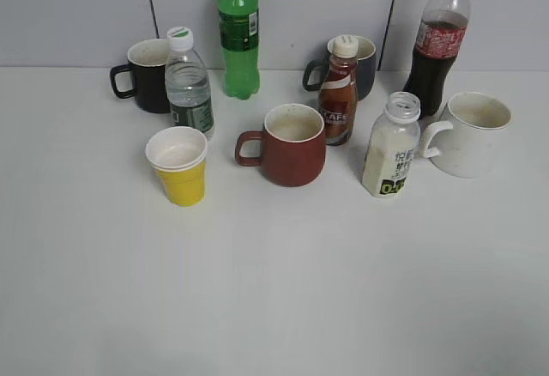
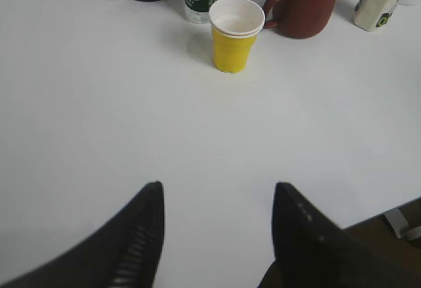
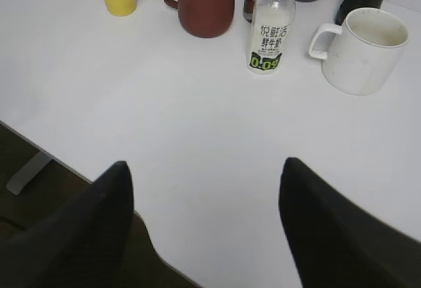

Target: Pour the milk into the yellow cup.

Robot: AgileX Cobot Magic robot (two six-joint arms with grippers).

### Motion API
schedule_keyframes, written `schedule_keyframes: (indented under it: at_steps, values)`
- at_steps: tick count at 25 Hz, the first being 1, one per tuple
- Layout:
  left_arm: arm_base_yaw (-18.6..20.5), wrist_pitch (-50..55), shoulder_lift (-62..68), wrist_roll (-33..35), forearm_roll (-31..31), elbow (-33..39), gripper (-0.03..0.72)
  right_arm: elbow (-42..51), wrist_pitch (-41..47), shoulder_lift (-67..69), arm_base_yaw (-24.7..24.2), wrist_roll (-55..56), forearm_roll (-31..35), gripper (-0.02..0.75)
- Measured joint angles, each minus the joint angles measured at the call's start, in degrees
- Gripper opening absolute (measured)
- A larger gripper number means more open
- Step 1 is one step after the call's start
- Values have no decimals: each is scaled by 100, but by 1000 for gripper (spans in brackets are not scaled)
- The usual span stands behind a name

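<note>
A white table holds a crowded cluster of drinks. The milk, a small clear bottle with no cap, stands upright right of centre, just beside a white mug and near a brown coffee bottle. The yellow cup stands upright to the left, well apart from the milk, with a brown-red mug between them and a water bottle just behind the cup.

Neither arm shows in the exterior view. In the wrist views the left gripper and the right gripper both hang with fingers spread wide, holding nothing, well short of the objects.

Nothing is grasped yet, so the risks lie ahead (judging from the layout alone). The milk is open, so a clumsy grip or early tilt would likely spill it. Tight neighbours could be knocked over during the reach. The light paper cup may tip or slide if nudged, and the brown-red mug could be mistaken for the target.
</note>
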Motion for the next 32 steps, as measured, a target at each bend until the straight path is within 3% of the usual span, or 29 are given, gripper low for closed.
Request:
schedule_keyframes:
  at_steps: [6,9,11,12,13,17,19,20,32]
  values:
    - [0,-2,0,0,0,0,356,0,0,0,0,-14,0,519]
    - [338,-2,-5,0,-5,0,323,0,0,0,-79,-14,0,519]
    - [691,-7,-5,0,-5,0,306,0,0,0,-404,-14,6,519]
    - [691,-7,-5,0,-5,0,306,0,0,0,-657,-14,6,519]
    - [1163,-7,-54,0,-10,0,281,0,0,0,-895,-14,13,519]
    - [1946,-7,-215,0,-10,0,246,0,0,0,-1956,-8,17,519]
    - [1946,-7,-215,0,-10,0,246,0,0,0,-2291,-8,17,519]
    - [2376,-7,-444,0,-10,0,241,0,0,0,-2398,-8,17,519]
    - [2463,-7,-844,0,-10,0,241,0,-1,-141,-2510,-14,23,519]
